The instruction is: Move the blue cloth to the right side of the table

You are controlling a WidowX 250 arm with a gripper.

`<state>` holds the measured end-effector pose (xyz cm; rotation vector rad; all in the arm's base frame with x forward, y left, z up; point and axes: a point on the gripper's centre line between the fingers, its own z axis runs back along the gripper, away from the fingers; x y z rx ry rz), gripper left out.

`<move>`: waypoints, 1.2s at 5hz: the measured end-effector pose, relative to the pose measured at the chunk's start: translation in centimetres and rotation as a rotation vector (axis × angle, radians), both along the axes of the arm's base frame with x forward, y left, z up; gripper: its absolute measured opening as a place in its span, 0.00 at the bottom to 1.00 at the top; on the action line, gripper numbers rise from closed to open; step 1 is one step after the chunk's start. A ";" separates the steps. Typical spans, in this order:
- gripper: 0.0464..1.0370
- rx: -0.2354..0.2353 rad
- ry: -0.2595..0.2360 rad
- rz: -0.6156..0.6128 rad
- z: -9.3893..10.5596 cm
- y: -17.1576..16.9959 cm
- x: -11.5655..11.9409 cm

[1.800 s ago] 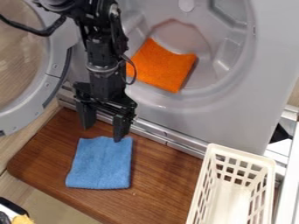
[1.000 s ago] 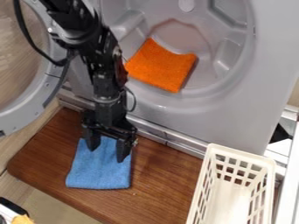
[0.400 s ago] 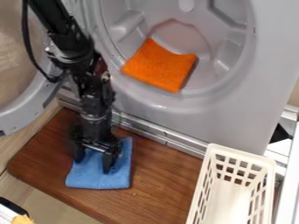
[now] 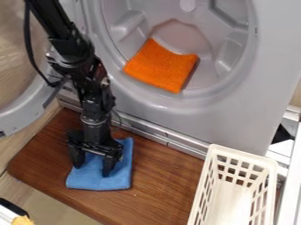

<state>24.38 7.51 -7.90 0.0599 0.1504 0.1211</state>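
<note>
The gripper [image 4: 92, 170] hangs over the left part of the brown table [image 4: 164, 180], its two fingers spread apart and open. Folded into a rough rectangle, the blue cloth [image 4: 120, 176] lies flat on the wood beneath it. The fingertips are at the cloth's left and middle part, low over it or touching it; which of the two I cannot tell. The gripper covers some of the cloth's upper left area.
A cream plastic basket [image 4: 267, 176] stands at the table's right end. Behind the table is a grey washer-like housing [image 4: 235, 118] with an orange cloth [image 4: 162, 67] in its round opening. Its round door [image 4: 29, 107] stands at the left.
The gripper has come down and toward the front from above the cloth's back edge, shifting a little left, and is now over the cloth. The blue cloth lies where it was.
</note>
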 end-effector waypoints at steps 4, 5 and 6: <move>0.96 -0.075 -0.008 -0.300 0.0 -12.1 1.0; 0.96 -0.083 -0.003 -0.366 0.0 -14.1 0.9; 0.96 -0.091 0.005 -0.434 0.2 -15.6 0.7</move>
